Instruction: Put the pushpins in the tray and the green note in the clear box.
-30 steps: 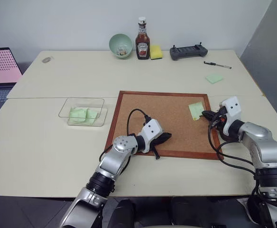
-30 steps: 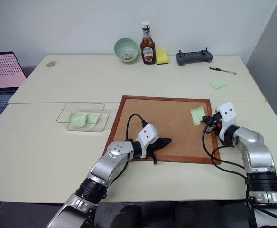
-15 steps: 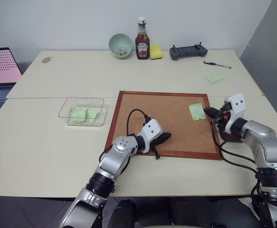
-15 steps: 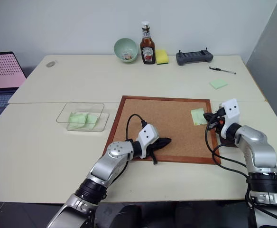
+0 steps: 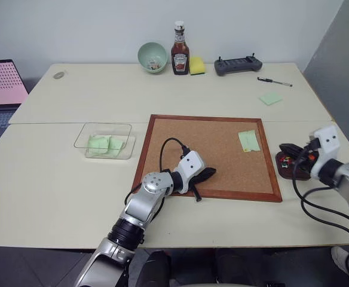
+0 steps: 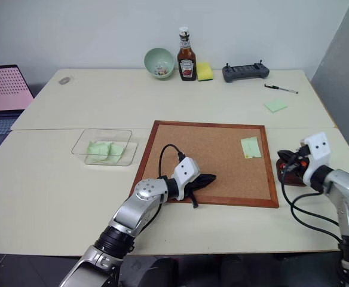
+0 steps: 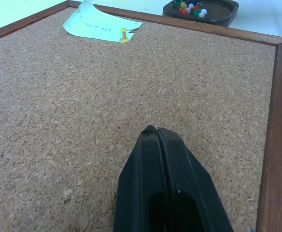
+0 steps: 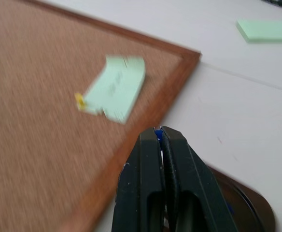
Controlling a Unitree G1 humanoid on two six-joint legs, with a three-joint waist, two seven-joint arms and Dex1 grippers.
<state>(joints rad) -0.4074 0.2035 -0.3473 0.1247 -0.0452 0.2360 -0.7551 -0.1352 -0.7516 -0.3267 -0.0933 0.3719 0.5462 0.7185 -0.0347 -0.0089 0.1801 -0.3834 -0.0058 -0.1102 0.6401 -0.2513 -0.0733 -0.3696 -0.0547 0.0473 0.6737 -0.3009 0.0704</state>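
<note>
A: On the corkboard (image 5: 213, 155) near its right edge, green note (image 5: 248, 140) is curling up: pale, oblong, scribbled on, one yellow pushpin (image 7: 124, 35) holding it.
B: Handling?
A: Thin, floppy paper; I'd be pinching a free corner once the pin is out. Pin's tiny, slippery: grip the head.
B: Claws?
A: Left claw (image 7: 156, 133) is sitting closed, empty. Right claw (image 8: 158, 134) is pinching something blue over tray (image 5: 294, 173).
</note>
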